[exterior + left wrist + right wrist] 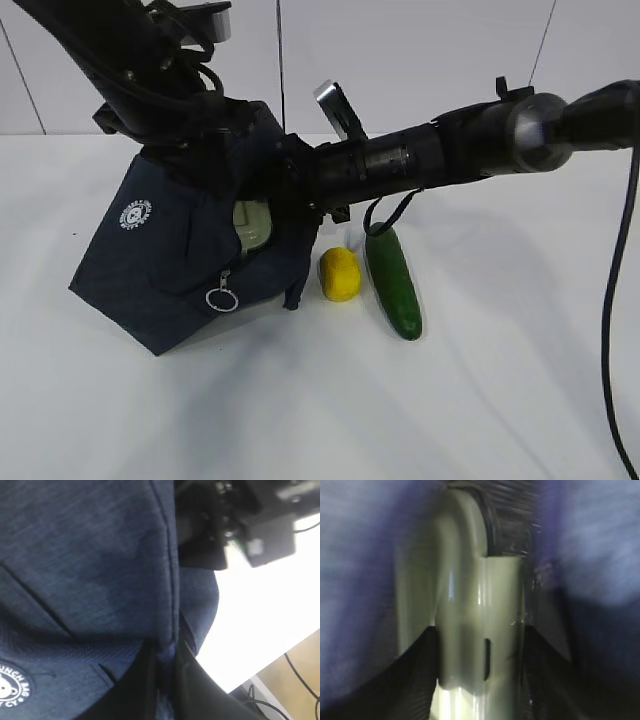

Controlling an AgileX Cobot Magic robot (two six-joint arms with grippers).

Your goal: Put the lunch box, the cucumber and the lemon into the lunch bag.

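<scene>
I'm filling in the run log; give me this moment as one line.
left gripper: pinching lunch bag fabric | right gripper: holding lunch box inside bag | lemon, cucumber: on table

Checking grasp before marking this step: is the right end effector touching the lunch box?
Touching. In the right wrist view the right end effector has its dark fingers pressed against both sides of the lunch box.
</scene>
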